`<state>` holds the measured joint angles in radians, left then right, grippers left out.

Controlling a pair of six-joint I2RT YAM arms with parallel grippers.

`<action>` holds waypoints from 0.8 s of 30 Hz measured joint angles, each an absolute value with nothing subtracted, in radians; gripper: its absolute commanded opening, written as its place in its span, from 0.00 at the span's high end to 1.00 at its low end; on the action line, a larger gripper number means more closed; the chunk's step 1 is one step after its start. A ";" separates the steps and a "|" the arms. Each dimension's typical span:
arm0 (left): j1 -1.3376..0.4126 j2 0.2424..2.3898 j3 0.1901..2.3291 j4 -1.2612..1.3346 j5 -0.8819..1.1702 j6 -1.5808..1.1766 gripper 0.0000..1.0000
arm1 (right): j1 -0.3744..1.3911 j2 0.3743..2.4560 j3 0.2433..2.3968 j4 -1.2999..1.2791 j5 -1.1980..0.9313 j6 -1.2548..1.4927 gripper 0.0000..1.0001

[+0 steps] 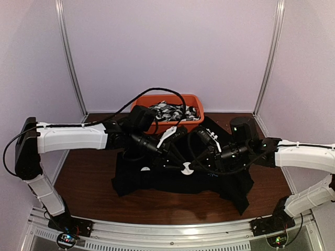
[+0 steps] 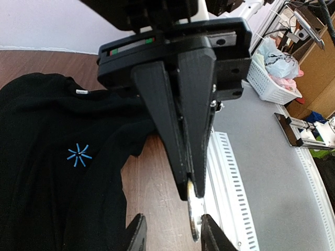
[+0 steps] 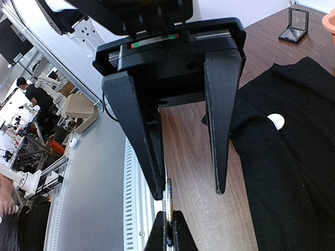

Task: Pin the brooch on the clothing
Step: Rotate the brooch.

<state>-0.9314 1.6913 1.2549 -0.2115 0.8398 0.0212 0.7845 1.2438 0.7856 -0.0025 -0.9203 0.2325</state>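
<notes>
Aloft near shirt's [image 2: 36, 183] edge, right hand [image 2: 191, 188] pinches brooch [image 2: 194, 219]; left hand [image 3: 189, 192] stands parted.

Right gripper [image 3: 168, 222], near, pinches a thin metal piece [image 3: 167, 192] just beside one fingertip of the left gripper [image 3: 189, 192], jaws apart; black shirt [image 3: 293, 172] lies right on wooden table [image 3: 199, 172]

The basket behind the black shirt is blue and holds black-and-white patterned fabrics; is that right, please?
Not quite: the basket is orange, not blue, as the top external view shows. It does sit behind the black shirt and holds black-and-white patterned fabrics.
</notes>
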 measured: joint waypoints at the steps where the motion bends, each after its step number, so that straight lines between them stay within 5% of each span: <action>1: -0.931 1.692 1.255 -0.212 0.840 0.022 0.66 | 0.785 1.246 0.786 -0.002 -0.921 0.235 1.00; 8: -0.931 1.700 1.255 -0.212 0.841 0.022 0.67 | 0.784 1.268 0.788 0.020 -0.925 0.255 1.00; 24: -0.947 1.708 1.255 -0.210 0.843 0.028 0.88 | 0.781 1.290 0.789 0.052 -0.936 0.297 1.00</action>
<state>-0.9466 1.7084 1.2549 -0.2104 0.8429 0.0277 0.7807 1.2903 0.7891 0.0521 -0.9360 0.2966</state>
